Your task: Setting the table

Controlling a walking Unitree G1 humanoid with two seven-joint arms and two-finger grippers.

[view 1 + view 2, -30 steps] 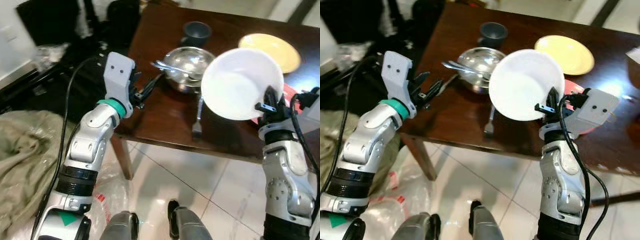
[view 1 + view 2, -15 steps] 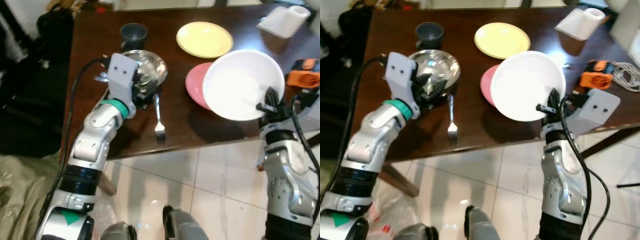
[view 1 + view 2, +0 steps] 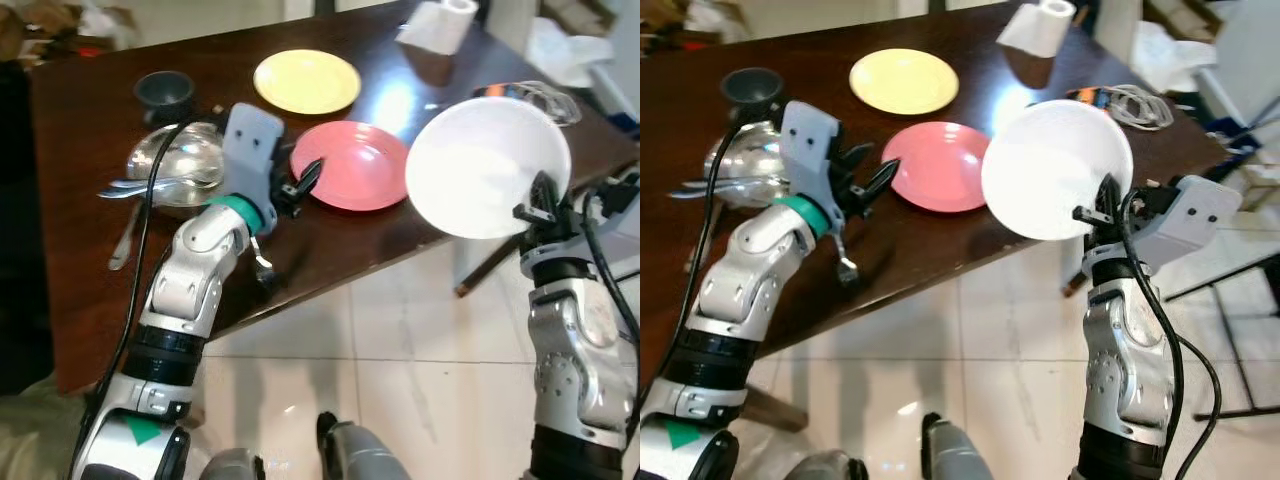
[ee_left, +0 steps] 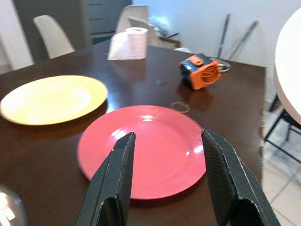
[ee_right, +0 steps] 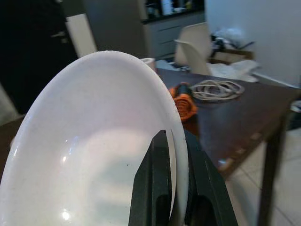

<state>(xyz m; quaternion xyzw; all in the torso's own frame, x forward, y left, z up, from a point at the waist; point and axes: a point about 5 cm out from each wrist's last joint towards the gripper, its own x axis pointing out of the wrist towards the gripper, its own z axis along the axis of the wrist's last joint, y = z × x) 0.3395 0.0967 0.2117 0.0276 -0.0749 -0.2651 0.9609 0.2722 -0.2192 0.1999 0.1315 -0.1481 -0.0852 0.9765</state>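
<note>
While the right gripper pinches the rim of the white bowl, holding it tilted above the pale tiled floor off the near right corner, the dark wooden table carries a pink plate and a yellow plate farther back. The left gripper hovers wide open, empty, beside the pink plate.

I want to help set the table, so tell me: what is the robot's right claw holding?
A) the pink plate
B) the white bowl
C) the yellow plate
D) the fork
B: the right claw pinches the rim of the white bowl and holds it up, tilted, while the yellow plate and pink plate lie flat on the table.
</note>
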